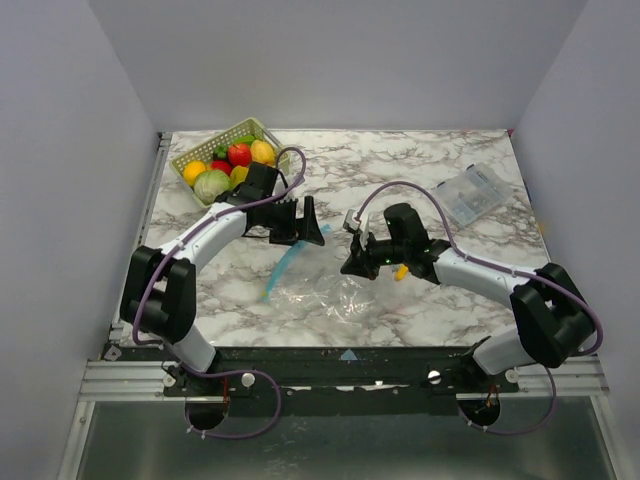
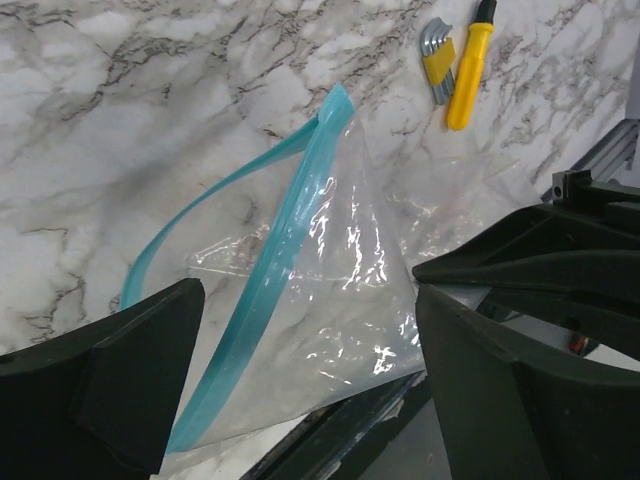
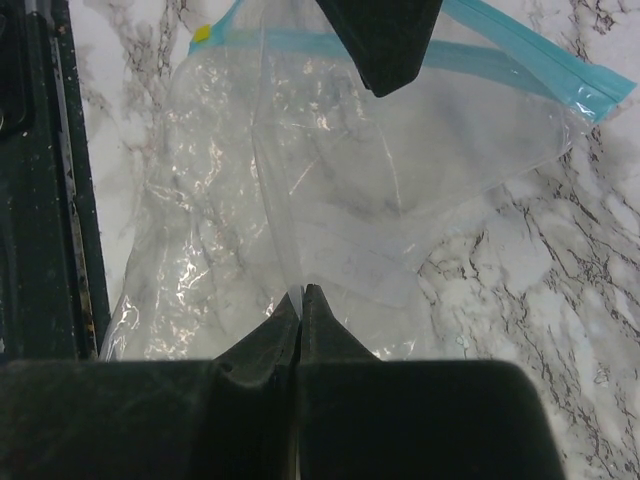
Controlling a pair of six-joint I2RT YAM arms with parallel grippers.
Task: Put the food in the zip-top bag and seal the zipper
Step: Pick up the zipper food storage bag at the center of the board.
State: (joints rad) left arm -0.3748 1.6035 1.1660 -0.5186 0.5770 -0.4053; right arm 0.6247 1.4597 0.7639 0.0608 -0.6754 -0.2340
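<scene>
Clear bag [image 1: 322, 292] pinched, food [image 1: 228, 166] waits in basket [image 1: 256, 127]

On the marble table [image 1: 430, 165] the bag lies in the middle, and its zipper [image 2: 268, 295] is parted. The right gripper [image 3: 300, 300] is closed on a fold of the film. The left gripper [image 2: 310, 385] hangs above the zipper with its jaws wide and empty. The food is in the far left corner.

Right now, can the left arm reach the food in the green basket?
Probably yes. The left gripper is open and empty, and the food lies uncovered in the basket close beside that arm, with nothing between them.
</scene>
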